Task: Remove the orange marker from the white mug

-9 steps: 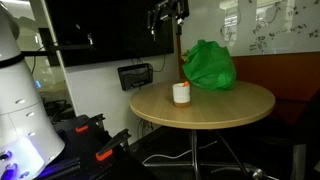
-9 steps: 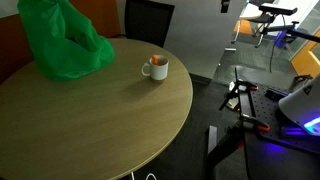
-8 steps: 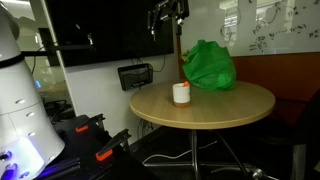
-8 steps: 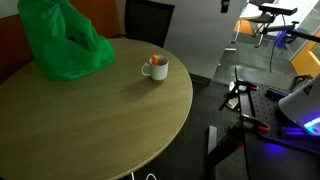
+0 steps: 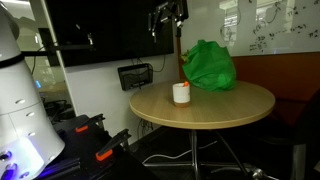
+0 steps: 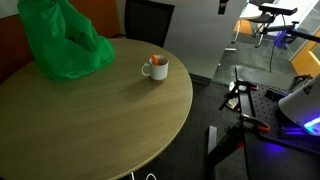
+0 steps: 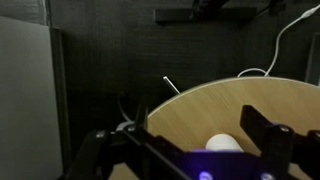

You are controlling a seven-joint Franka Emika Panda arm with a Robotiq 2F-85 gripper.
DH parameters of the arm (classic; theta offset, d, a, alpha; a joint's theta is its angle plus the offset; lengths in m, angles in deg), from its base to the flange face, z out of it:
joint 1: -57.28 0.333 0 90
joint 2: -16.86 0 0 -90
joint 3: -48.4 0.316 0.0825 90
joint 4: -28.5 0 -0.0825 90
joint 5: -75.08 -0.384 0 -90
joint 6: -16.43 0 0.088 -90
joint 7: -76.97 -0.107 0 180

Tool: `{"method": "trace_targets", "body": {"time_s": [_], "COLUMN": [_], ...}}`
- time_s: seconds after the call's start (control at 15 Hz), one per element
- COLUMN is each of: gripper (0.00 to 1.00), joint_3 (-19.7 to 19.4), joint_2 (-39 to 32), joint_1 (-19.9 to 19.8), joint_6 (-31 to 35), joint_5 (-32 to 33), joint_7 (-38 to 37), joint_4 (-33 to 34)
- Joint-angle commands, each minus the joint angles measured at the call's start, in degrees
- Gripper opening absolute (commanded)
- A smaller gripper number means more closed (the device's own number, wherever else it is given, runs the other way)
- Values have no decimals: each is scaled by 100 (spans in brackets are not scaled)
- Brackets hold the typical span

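Observation:
A white mug (image 5: 181, 93) stands on the round wooden table (image 5: 215, 108), near its edge; it also shows in the exterior view from the other side (image 6: 155, 68). The orange marker (image 6: 157, 60) shows as an orange tip inside the mug. My gripper (image 5: 168, 14) hangs high above the table, well clear of the mug. In the wrist view the gripper (image 7: 195, 125) is open and empty, its dark fingers (image 7: 262, 133) wide apart. The top of the mug (image 7: 225, 144) shows far below between them, partly cut off by the gripper body.
A crumpled green bag (image 5: 208, 65) lies on the table behind the mug, also seen in an exterior view (image 6: 62, 42). A dark screen (image 5: 100, 25) and a wall box (image 5: 135, 76) stand beyond the table. The feet of stands and cables (image 6: 270, 105) lie on the floor.

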Motion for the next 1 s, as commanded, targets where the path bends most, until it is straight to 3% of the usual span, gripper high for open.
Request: {"method": "trace_targets", "body": {"time_s": [0.0,0.47,0.8,0.93], "gripper": [100,100,100,79], "joint_3": [93,469,639,589], "joint_2": [-193,-1433,-2436,-2799], "joint_1": [30,219,373,455], "joint_6": [1004,3277,3987,4174], "joint_5": [-425,-938,-693,-611], "joint_7": [-713,-1466,-1859,-2048], "joint_4": [-262,-326,72,326]}}
